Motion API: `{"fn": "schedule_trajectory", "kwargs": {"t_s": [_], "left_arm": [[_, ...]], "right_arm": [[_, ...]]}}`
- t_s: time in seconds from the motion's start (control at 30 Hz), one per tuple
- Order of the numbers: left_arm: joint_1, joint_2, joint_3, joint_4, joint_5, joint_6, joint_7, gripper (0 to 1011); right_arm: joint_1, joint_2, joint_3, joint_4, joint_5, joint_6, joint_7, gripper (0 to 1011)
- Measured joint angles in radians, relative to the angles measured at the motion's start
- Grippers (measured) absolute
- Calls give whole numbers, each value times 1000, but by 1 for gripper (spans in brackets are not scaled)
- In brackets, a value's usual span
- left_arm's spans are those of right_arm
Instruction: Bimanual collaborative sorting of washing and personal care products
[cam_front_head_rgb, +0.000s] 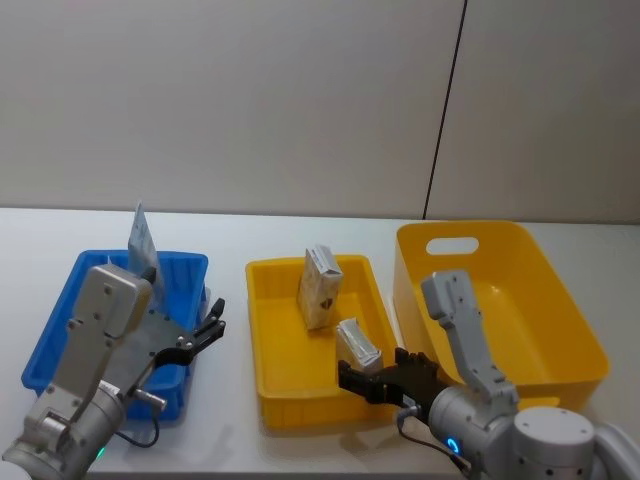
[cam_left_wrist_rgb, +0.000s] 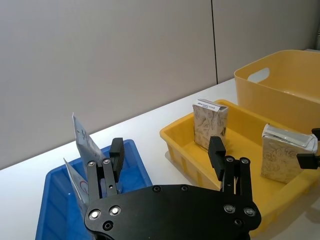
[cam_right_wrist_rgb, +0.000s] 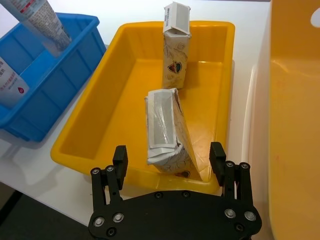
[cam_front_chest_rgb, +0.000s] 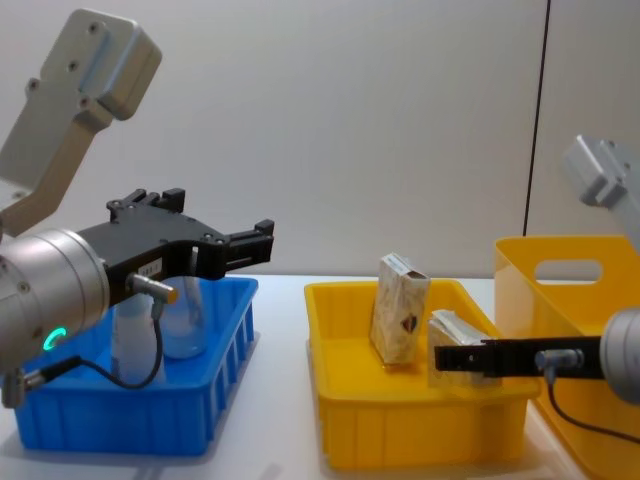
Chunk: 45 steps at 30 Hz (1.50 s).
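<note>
Right gripper: fingers spread wide and closed on nothing, level at the near rim of the yellow tray. Near carton, beige with a silvery top, leans inside the tray directly ahead of the claw. Its lower end is in line with the gap between the fingers, and both pads stand apart from it. Far carton, of the same beige print, stands upright farther out from the claw, near the tray's far wall. Tall yellow bin lies just beside the claw on its right, with a handle cut-out in its far wall. Blue bin lies past the tray on the claw's left.

Left gripper: fingers likewise wide apart, gripping nothing. It hovers above the blue bin's right-hand wall and points toward the yellow tray. Two pale-blue tubes stand upright in the bin below and behind this claw, flat crimped ends up; one bears a red round logo. All three containers rest on a white table.
</note>
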Motion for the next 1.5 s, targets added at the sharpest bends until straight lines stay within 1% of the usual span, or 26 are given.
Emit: {"fn": "schedule_trajectory", "kwargs": {"t_s": [0.23,0.57,0.6,0.63,0.7,0.73,0.8,0.83,0.9,1.0,1.07,1.17,1.2,1.27,1.3,1.4,1.5], "left_arm": [[0,0,0,0,0,0,0,1001],[0,0,0,0,0,0,0,1001],[0,0,0,0,0,0,0,1001],[0,0,0,0,0,0,0,1001],[0,0,0,0,0,0,0,1001],[0,0,0,0,0,0,0,1001],[0,0,0,0,0,0,0,1001],[0,0,0,0,0,0,0,1001],[0,0,0,0,0,0,0,1001],[0,0,0,0,0,0,0,1001],[0,0,0,0,0,0,0,1001],[0,0,0,0,0,0,0,1001],[0,0,0,0,0,0,0,1001],[0,0,0,0,0,0,0,1001],[0,0,0,0,0,0,0,1001],[0,0,0,0,0,0,0,1001],[0,0,0,0,0,0,0,1001]], "right_arm": [[29,-5,-6,42,-6,-1,20,1002],[72,-13,-21,100,-16,-18,59,1000],[77,-15,-23,108,-17,-21,63,970],[80,-16,-24,112,-18,-22,67,970],[84,-17,-25,119,-19,-23,71,933],[90,-18,-28,127,-21,-23,75,888],[95,-20,-29,133,-23,-24,79,856],[100,-21,-30,139,-24,-25,84,802],[103,-22,-31,143,-25,-25,86,758],[110,-25,-33,152,-30,-24,91,640],[111,-25,-34,153,-31,-22,92,581],[113,-26,-34,154,-34,-18,92,526],[113,-27,-34,154,-36,-16,92,472],[113,-28,-34,152,-39,-13,92,422],[113,-28,-34,151,-39,-11,91,378],[112,-28,-33,144,-45,-3,87,348],[110,-29,-32,137,-49,5,82,347]]}}
